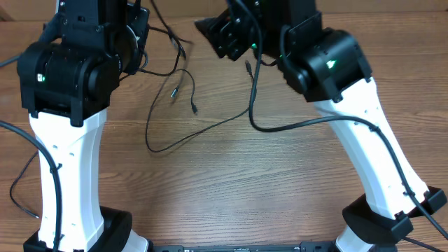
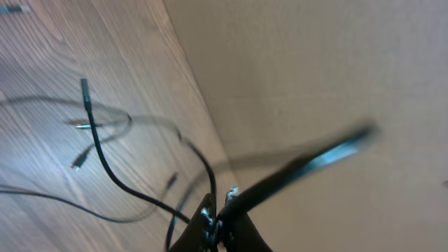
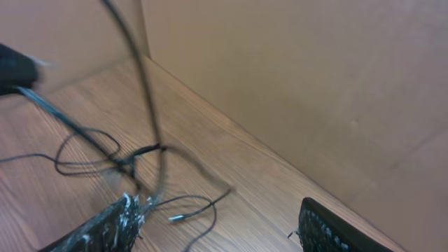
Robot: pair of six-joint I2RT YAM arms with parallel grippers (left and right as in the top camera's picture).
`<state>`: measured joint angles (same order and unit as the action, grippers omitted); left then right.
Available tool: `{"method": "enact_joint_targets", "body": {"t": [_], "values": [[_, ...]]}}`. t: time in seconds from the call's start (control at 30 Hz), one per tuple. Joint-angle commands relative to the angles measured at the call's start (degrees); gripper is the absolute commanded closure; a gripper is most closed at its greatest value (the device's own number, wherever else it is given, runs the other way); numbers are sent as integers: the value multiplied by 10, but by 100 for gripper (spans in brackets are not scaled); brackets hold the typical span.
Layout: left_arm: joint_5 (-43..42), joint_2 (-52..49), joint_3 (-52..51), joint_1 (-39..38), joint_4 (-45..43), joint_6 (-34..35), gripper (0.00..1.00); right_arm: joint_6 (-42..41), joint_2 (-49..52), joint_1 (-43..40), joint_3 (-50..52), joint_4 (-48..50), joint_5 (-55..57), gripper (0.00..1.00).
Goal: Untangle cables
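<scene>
Your left hand point(image 2: 217, 225) was pinched together on the cables point(image 2: 105, 164), thin, smooth black cords that rose from its tips. They curved in loose open loops over the pale wood-grain table point(image 1: 231, 182) near its far edge, between the two arms, one ending in a small straight plug end point(image 1: 194, 108). Your right hand point(image 3: 217, 213) stood wide apart, its dark, speckled fingers point(image 3: 105, 227) gripping nothing, and a blurred cord ran down just beside one finger, touching or not you could not tell.
</scene>
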<state>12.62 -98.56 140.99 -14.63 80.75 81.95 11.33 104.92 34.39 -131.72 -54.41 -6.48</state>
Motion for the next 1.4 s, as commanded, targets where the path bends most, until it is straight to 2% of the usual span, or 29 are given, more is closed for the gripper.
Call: {"method": "enact_joint_targets", "body": {"t": [0.0,0.17,0.53,0.83,1.03,1.23,1.33,1.37], "values": [[-13,-7,6,-3,-8,92,95,-16,10,23,-5,3,20,29],[-37,-7,6,-1,-12,148,95,-1,23,32,15,9,20,29],[-68,-7,6,13,-26,149,96,42,26,31,69,18,27,33],[-163,-7,6,42,-50,149,95,57,26,31,71,12,39,32],[-278,-1,6,66,-159,147,95,60,26,31,110,12,39,32],[-344,6,6,90,-282,150,96,61,26,22,142,9,39,36],[-443,7,6,120,-319,247,95,61,26,15,143,0,41,37],[-452,7,6,131,-324,246,96,61,26,13,143,-3,41,38]]}}
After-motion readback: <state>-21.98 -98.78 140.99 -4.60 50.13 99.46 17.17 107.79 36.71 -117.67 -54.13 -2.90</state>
